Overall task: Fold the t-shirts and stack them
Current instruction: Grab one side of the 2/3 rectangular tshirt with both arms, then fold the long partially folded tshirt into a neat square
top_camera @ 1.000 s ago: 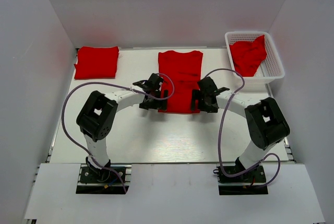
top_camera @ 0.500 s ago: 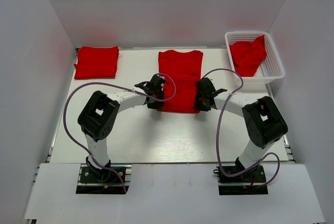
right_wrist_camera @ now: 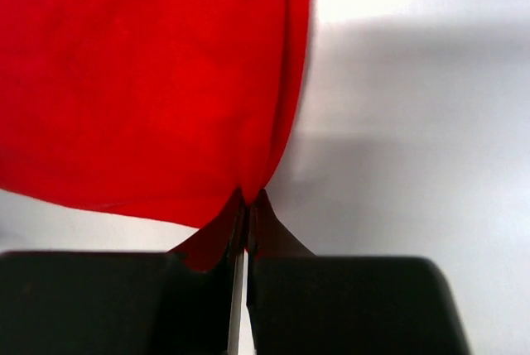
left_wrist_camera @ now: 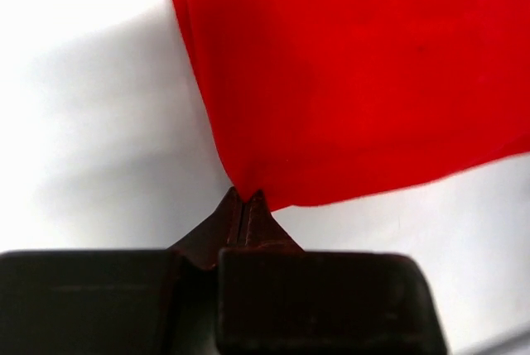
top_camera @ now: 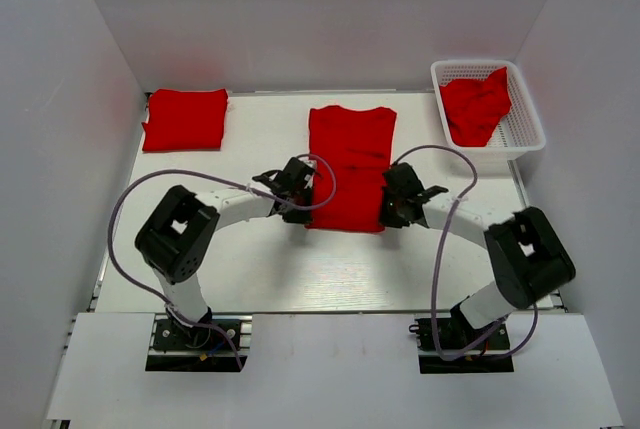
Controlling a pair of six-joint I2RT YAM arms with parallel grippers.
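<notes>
A red t-shirt [top_camera: 349,164], folded into a long strip, lies in the middle of the table. My left gripper [top_camera: 305,215] is shut on its near left corner [left_wrist_camera: 248,192]. Its near right corner [right_wrist_camera: 252,192] is pinched by my right gripper [top_camera: 386,219], also shut. In both wrist views the cloth fans out from the fingertips, lifted slightly off the white table. A folded t-shirt [top_camera: 186,119] rests at the far left. Another crumpled t-shirt [top_camera: 474,107] sits in the basket.
The white mesh basket [top_camera: 524,131] stands at the far right corner of the table [top_camera: 300,269]. White walls close in the table on three sides. Purple cables loop from both arms over the table.
Both grippers went from open beside the shirt to shut on its near corners. The shirt has shifted a little toward the near edge and to the right.
</notes>
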